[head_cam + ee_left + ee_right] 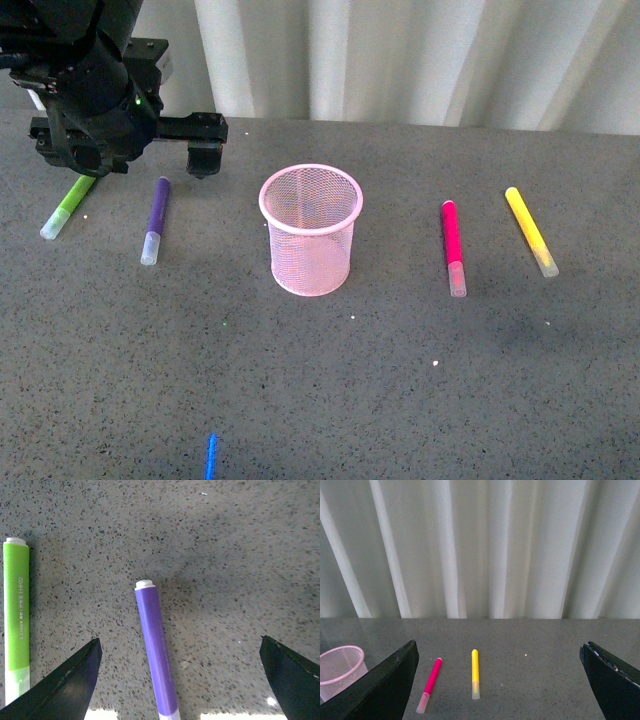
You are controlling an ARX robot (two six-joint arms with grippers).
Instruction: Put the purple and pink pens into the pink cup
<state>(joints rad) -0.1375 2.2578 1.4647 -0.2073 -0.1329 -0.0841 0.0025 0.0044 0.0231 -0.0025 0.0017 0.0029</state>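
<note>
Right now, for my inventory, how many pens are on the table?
5. Green pen and purple pen left of the pink cup, pink pen and yellow pen right of it, blue pen cut off nearest; others may be hidden.

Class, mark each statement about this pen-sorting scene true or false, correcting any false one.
1. The pink mesh cup holds no pens. True.
2. The purple pen lies right of the cup. False: it lies left of it, beside the lime-green marker.
3. The left gripper is open over the purple pen. True.
4. The pink pen stands in the cup. False: it lies on the table between the cup and yellow marker.
</note>
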